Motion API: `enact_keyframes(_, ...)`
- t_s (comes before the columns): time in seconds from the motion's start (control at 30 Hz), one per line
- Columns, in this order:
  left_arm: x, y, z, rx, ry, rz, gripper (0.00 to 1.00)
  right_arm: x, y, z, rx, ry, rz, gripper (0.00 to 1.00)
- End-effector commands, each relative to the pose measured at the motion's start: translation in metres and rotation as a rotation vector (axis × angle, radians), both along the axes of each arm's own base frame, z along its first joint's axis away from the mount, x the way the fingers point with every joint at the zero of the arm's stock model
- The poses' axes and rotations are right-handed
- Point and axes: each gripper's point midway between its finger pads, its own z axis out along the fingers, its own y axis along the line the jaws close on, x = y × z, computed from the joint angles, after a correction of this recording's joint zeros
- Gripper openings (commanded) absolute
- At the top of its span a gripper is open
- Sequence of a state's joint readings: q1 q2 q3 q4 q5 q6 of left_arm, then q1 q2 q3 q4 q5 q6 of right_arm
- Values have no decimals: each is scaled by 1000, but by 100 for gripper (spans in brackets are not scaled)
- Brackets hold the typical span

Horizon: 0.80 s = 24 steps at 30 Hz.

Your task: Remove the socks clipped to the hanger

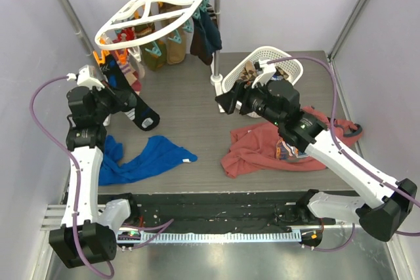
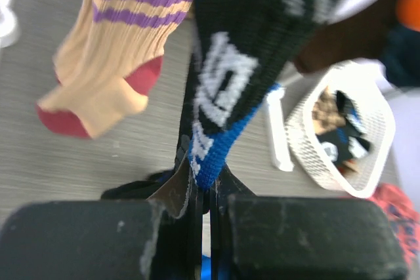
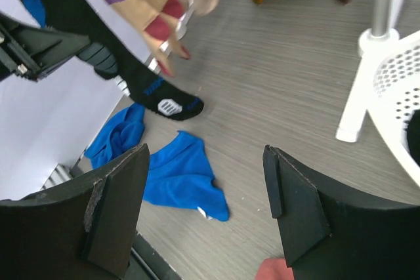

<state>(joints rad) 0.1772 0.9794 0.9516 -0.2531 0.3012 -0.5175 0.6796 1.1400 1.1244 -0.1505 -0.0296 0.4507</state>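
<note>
The white oval hanger (image 1: 154, 6) hangs from the rail at the back left, with several small socks (image 1: 159, 52) clipped under it and dark ones (image 1: 206, 33) on its right side. My left gripper (image 1: 121, 100) is shut on a black sock with blue and white marks (image 1: 143, 117). The sock's upper end runs up to an orange clip (image 1: 102, 59). In the left wrist view the jaws (image 2: 207, 185) pinch its blue edge (image 2: 230, 63), next to a beige sock with purple stripes (image 2: 111, 50). My right gripper (image 1: 224, 103) is open and empty (image 3: 205, 162), above the table middle.
A white lattice basket (image 1: 289, 65) with socks in it stands at the back right, by the rail stand's post (image 1: 215, 73). A blue shirt (image 1: 147, 157) lies front left, a red shirt (image 1: 262, 145) under my right arm. The basket also shows in the left wrist view (image 2: 377, 113).
</note>
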Motion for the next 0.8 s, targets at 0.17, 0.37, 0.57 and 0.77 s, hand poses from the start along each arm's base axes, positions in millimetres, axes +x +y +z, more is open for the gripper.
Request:
enact_keyframes(0.17, -25, -56, 65, -149, -134, -233, 6, -20, 57, 51, 62, -214, 80, 78)
enact_keyframes(0.37, -40, -70, 75, -213, -138, -273, 7, -41, 111, 49, -20, -359, 121, 81)
enact_keyframes(0.57, -40, -79, 72, -255, -94, -304, 8, -32, 168, 36, -69, -443, 124, 88)
enact_keyframes(0.77, -42, -91, 77, -289, -71, -338, 8, -9, 210, 22, -111, -483, 103, 92)
